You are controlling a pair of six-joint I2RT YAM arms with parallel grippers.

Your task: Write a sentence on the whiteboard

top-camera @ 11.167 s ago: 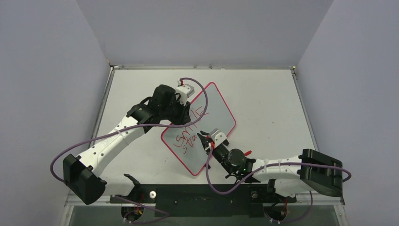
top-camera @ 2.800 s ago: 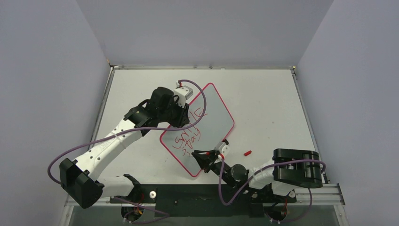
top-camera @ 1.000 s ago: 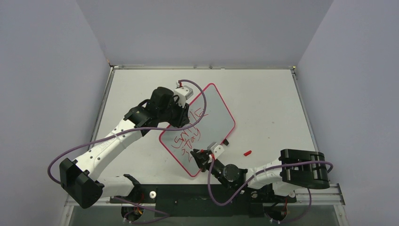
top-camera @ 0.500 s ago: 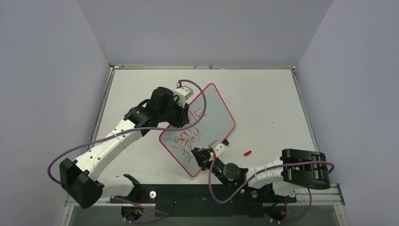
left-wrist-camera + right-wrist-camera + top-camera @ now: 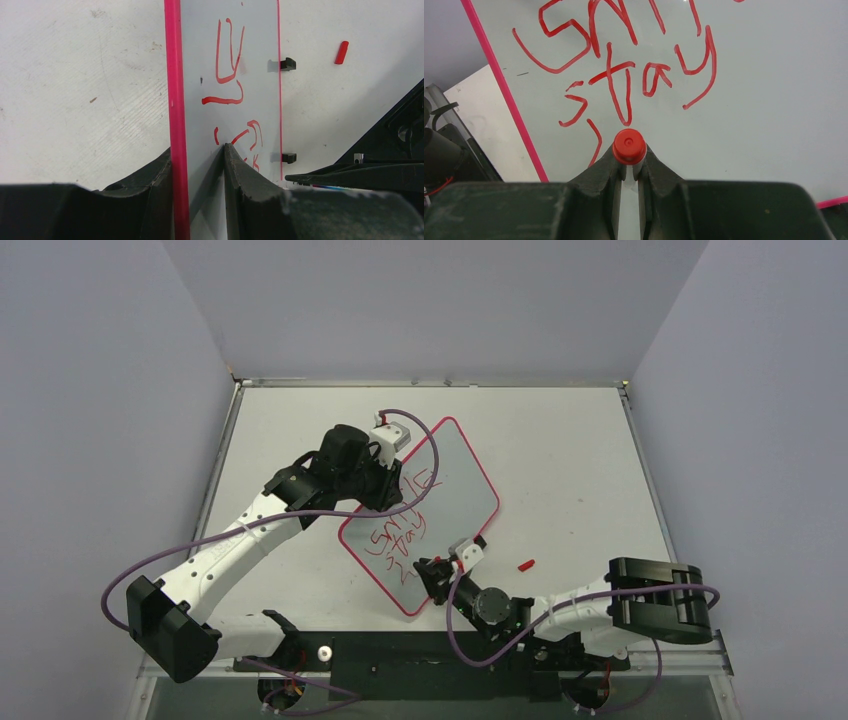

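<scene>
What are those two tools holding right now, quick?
Left tool: closed on the whiteboard edge.
Right tool: closed on a red marker.

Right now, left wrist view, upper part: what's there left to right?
Bare white tabletop → whiteboard's thick pink border → red handwritten marker lettering → small black clip → small red cylindrical cap.

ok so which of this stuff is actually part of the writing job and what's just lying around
In the job: the whiteboard, its edge clamped in the left fingers; the sentence on it; the red marker in the right fingers.
Lying about: a small red cap on the table.
</scene>
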